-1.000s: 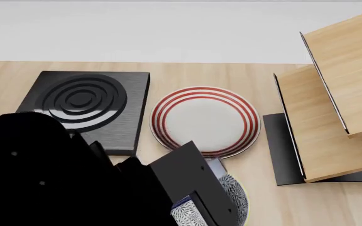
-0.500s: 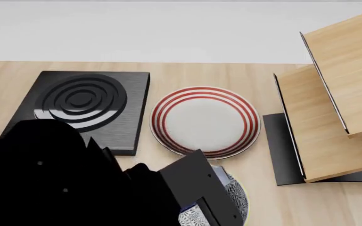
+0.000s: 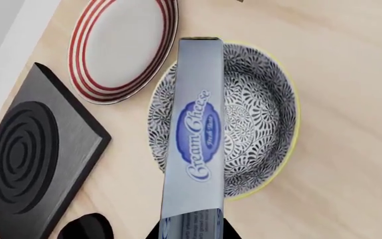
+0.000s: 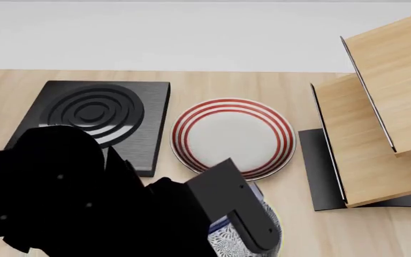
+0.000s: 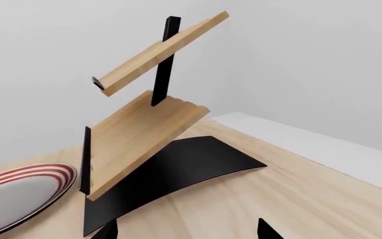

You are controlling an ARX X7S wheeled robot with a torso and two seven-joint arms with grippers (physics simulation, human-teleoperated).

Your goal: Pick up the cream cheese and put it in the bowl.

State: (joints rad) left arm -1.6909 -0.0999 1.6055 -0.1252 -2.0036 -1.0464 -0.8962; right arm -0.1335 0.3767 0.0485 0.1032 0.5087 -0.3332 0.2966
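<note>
Cream cheese (image 3: pixel 192 144): clamped by left gripper (image 3: pixel 191 230), held over bowl (image 3: pixel 270 114). Risk: box landing across the rim if released off-centre. Right gripper: open and empty.

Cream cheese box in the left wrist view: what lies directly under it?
The bowl lies below the cream cheese, its patterned interior showing on both sides. The strip of bowl behind the box is covered, as is the left end effector holding it.

left arm (image 4: pixel 84 198): matte black, bulky rounded links | wrist housing: dark grey, boxy, flat-faced
</note>
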